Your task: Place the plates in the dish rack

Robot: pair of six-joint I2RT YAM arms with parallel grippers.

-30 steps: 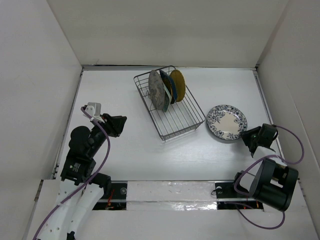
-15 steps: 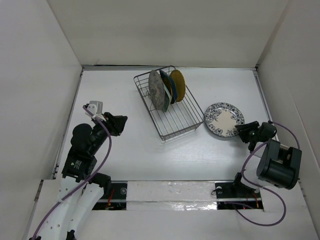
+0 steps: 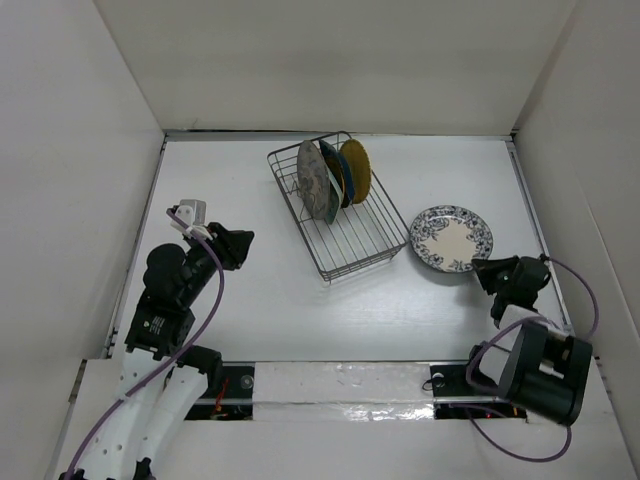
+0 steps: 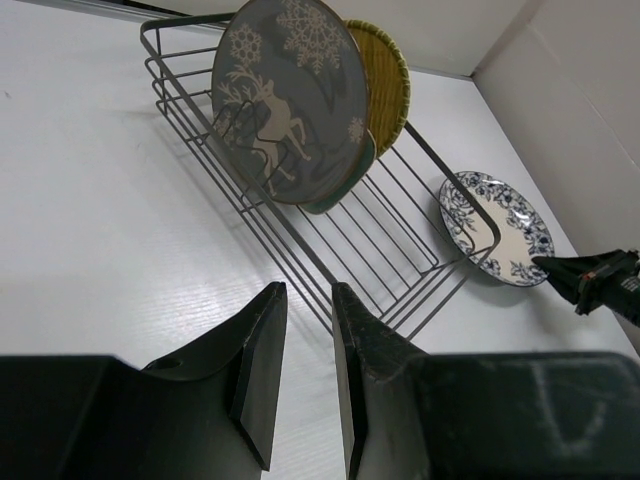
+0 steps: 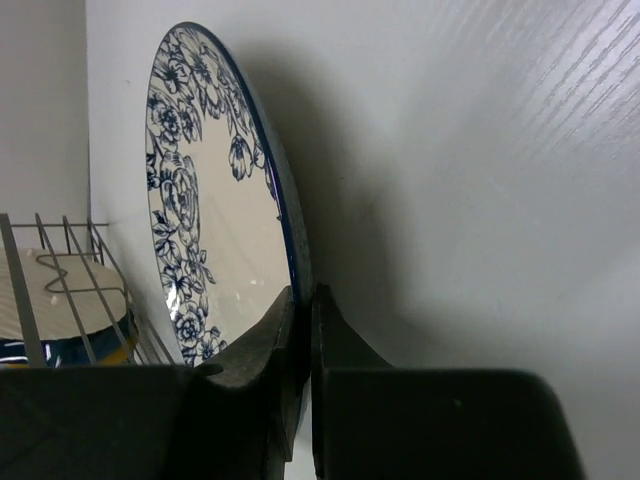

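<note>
A blue-and-white patterned round plate (image 3: 451, 238) is being lifted off the white counter (image 3: 280, 310), outside the dish rack (image 3: 365, 235) and just beside its right-hand side; whether plate and wire touch cannot be told from above. The right hand (image 3: 487, 272) sits at the plate's near rim, and its own wrist camera shows the two dark fingers drawn to a thin slit with the plate's edge running in between them, so the hand appears to be pinching that rim. Inside the rack, several dishes stand on edge among the tines at its far end: a grey round deer plate (image 3: 315, 180) nearest the left arm, its stag and snowflakes facing that arm's camera, a yellow round plate (image 3: 356, 170) behind it, and between the two more dishes, a green and a dark blue one among them, of which little more than the edges show. The near half of the rack holds only bare wire. The left hand (image 3: 235, 247) hangs over the left side of the counter, well apart from the rack and pointed toward it, its fingers narrowly parted with nothing between them. Both arms rise from their bases at the near edge of the counter, purple cables looping along each.
</note>
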